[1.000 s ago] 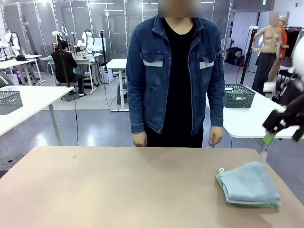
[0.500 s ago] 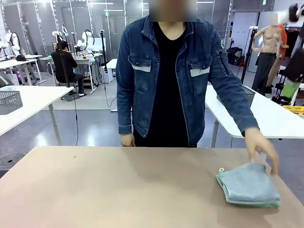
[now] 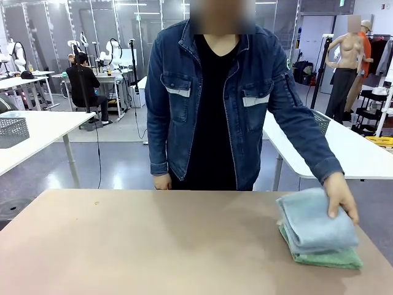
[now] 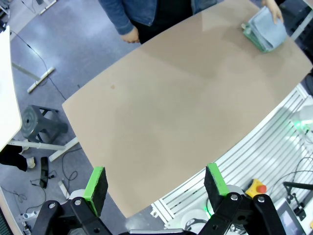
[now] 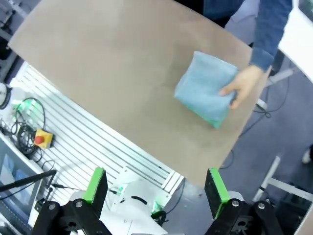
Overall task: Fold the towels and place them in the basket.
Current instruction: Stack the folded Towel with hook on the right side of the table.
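While a hand (image 3: pixel 341 196) presses them, stacked towels (image 3: pixel 317 230) near table (image 3: pixel 153 246) edge

Two folded terry towels stacked on the bench (image 3: pixel 153 239), near its right end on the person's side. Pale blue-grey towel (image 3: pixel 316 220) on top, neatly folded and thick, top surface fairly smooth. Mint green towel (image 3: pixel 325 258) underneath, flat, visible only as an edge along the near and left sides. The person's hand (image 3: pixel 341 198) rests on the top towel's far right corner.
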Robot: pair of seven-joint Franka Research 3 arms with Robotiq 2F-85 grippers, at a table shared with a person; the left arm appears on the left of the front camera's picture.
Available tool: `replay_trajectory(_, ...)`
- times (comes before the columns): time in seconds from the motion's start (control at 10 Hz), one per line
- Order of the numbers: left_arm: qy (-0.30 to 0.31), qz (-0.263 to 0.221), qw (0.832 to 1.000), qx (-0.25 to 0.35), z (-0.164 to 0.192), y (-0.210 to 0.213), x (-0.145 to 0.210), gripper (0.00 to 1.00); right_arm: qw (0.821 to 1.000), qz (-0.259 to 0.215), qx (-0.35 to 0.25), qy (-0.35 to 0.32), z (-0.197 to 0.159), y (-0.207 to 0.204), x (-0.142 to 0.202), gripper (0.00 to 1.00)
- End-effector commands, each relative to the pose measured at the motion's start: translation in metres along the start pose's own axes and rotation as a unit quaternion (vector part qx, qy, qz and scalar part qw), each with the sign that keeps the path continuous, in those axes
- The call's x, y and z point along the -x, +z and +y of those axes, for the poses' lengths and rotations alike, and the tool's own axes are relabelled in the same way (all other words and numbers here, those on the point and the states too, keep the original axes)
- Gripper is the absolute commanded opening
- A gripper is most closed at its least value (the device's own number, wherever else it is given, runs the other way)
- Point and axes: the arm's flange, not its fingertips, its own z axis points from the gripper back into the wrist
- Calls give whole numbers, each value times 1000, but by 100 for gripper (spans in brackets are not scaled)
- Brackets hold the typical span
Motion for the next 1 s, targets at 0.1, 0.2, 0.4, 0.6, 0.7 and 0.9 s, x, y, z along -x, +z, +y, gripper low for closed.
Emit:
replay_trajectory(0.1, 1, 1, 1000, -3, 0, 0, 0, 100, 1000, 0, 0, 0, 0, 0, 0, 100)
replay_trajectory(0.2, 1, 1, 1000, -3, 0, 0, 0, 100, 1000, 0, 0, 0, 0, 0, 0, 100)
replay_trajectory(0.4, 1, 1, 1000, -3, 0, 0, 0, 100, 1000, 0, 0, 0, 0, 0, 0, 100)
replay_trajectory(0.6, 1, 1, 1000, -3, 0, 0, 0, 100, 1000, 0, 0, 0, 0, 0, 0, 100)
replay_trajectory(0.7, 1, 1, 1000, -3, 0, 0, 0, 100, 1000, 0, 0, 0, 0, 0, 0, 100)
replay_trajectory(0.9, 1, 1, 1000, -3, 0, 0, 0, 100, 1000, 0, 0, 0, 0, 0, 0, 100)
